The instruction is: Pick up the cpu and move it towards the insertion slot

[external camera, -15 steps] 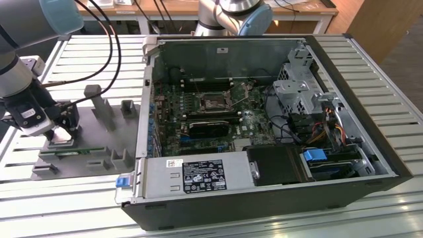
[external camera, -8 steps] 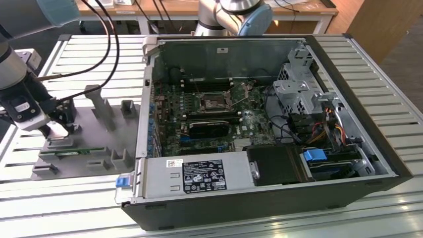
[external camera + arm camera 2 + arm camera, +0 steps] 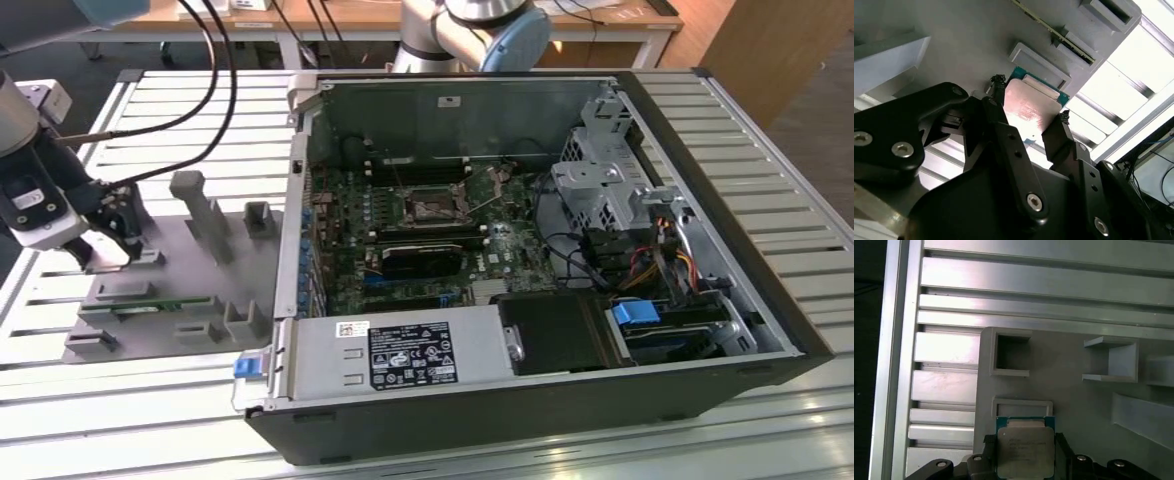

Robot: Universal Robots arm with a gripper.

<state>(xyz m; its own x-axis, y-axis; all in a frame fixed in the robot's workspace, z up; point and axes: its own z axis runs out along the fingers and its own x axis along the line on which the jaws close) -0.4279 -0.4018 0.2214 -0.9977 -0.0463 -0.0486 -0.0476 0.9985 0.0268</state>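
The cpu (image 3: 1025, 447), a flat square chip with a silvery top and a green rim, sits between my gripper's (image 3: 1025, 462) two black fingers. In the second wrist view the cpu (image 3: 1029, 107) has one finger (image 3: 996, 107) against one edge and the other finger (image 3: 1063, 127) against the opposite edge, so the gripper (image 3: 1030, 100) is shut on it. The chip is just above the grey fixture plate (image 3: 1074, 405), beside a small rectangular frame. In the exterior view the gripper (image 3: 114, 238) is over that plate at the exterior view's left. The insertion slot (image 3: 430, 207) lies on the motherboard inside the open computer case.
The grey fixture plate (image 3: 160, 290) carries upright blocks (image 3: 200, 210) and a narrow green circuit strip (image 3: 150, 305). The open computer case (image 3: 534, 240) stands at the exterior view's right of the plate, with a black heatsink (image 3: 427, 260) below the slot. All rests on a slatted aluminium table (image 3: 774, 180).
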